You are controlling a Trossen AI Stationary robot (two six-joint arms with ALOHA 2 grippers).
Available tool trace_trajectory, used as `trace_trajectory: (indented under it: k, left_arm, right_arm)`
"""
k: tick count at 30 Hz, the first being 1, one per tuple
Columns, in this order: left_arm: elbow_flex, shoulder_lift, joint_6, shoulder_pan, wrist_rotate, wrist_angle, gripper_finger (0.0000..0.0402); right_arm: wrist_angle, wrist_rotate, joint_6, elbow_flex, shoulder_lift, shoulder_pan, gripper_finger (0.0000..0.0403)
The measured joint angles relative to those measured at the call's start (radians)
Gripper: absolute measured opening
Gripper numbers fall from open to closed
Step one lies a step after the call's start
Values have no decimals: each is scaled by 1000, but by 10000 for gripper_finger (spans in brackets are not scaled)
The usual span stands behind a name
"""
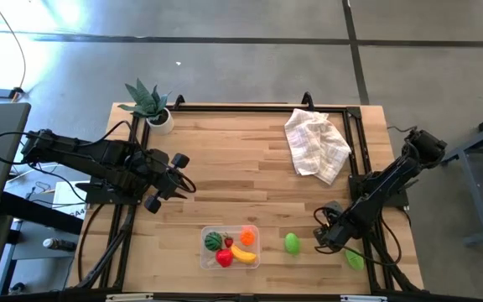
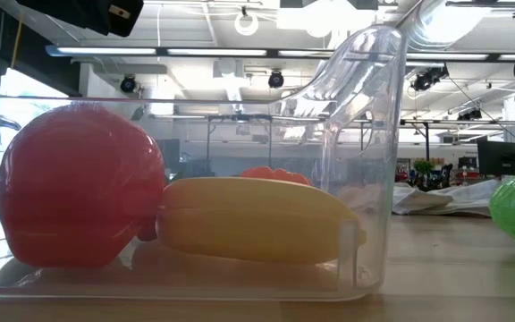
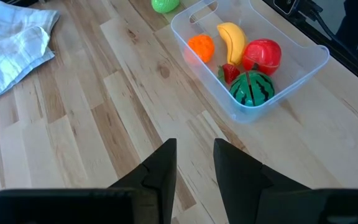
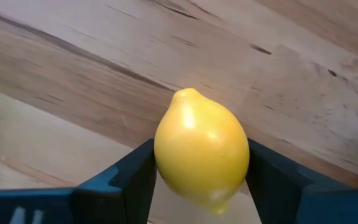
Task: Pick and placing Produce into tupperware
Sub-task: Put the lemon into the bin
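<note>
The clear tupperware (image 1: 231, 247) stands near the table's near edge and holds a small watermelon, a strawberry, an orange, a banana (image 3: 231, 38) and a red apple (image 3: 262, 55). A green fruit (image 1: 292, 243) lies on the table to its right. My right gripper (image 1: 326, 232) hovers just right of that fruit and is shut on a yellow lemon (image 4: 201, 148), which the high view does not show. My left gripper (image 3: 194, 163) is mostly shut over bare wood at the table's left side, touching nothing. My right gripper pinches the lemon between its two fingers (image 4: 135, 173), one on each long side (image 4: 164, 155) of the fruit. The lemon's pointed end (image 4: 188, 94) sticks out past the fingertips over the wood. Whether it is lifted clear of the table, I cannot tell.
A white checked cloth (image 1: 317, 144) lies crumpled at the far right of the table. A spiky green plant in a white pot (image 1: 153, 106) stands at the far left corner. Another green piece (image 1: 355, 258) sits by the near right edge. Bare wood fills the table's middle.
</note>
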Motion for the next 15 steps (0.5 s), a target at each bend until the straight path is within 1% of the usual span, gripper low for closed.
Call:
trace_trajectory:
  k: [15]
  left_arm:
    - [0, 0, 0, 0, 0, 0, 95]
  right_arm:
    - [18, 21, -31, 0, -1, 0, 206]
